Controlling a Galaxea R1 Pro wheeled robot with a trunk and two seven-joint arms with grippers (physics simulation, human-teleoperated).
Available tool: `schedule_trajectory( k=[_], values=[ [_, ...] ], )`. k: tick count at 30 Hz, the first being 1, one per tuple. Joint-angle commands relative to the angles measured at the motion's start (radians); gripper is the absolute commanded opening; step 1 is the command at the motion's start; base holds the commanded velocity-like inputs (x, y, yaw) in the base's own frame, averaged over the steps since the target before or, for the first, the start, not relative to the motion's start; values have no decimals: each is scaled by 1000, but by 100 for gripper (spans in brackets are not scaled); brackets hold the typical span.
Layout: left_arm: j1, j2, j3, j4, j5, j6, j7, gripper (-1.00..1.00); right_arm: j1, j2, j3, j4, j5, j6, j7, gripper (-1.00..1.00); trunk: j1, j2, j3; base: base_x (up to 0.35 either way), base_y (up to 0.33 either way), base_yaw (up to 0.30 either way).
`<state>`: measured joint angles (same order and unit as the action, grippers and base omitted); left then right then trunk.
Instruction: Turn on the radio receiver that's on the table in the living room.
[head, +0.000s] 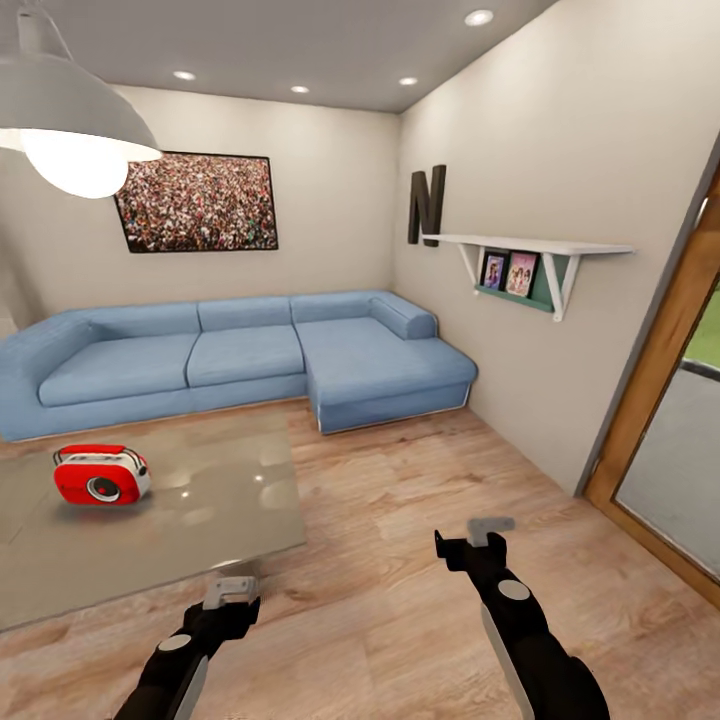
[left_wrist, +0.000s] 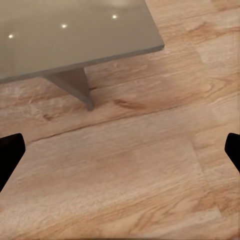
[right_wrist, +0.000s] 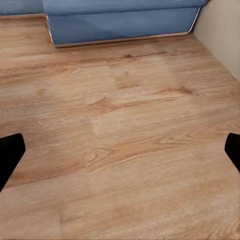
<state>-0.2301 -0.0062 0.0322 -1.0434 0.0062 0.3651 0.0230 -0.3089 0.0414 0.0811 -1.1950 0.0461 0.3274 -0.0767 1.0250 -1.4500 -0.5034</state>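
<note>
our left gripper (head: 232, 590) and right gripper (head: 478, 535) hang wide open, empty, over floor. beyond the left fingers, the radio receiver (head: 101, 474) sits on the table (head: 200, 520); reaching from here, we risk clipping the table's edge.

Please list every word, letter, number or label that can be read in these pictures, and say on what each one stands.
"N": a large dark block letter on the beige right wall, above the white wall shelf.
The two small framed pictures on that shelf: too small to read any text.
The small red radio receiver with white trim on the glossy grey low table: no legible label.
The framed crowd picture: no words.
</note>
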Motion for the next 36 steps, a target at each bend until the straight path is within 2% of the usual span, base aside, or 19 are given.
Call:
schedule_trajectory(
  k=[1, 36],
  values=[
    [0, 0, 0, 0, 0, 0, 0, 100, 0, 0, 0, 0, 0, 0, 0, 100, 0, 0, -1, 0, 0, 240],
    [0, 0, -1, -3, 0, -20, -2, 100, 0, 0, 1, 0, 0, -1, 0, 100, 0, 0, -25, 0, 0, 239]
  ],
)
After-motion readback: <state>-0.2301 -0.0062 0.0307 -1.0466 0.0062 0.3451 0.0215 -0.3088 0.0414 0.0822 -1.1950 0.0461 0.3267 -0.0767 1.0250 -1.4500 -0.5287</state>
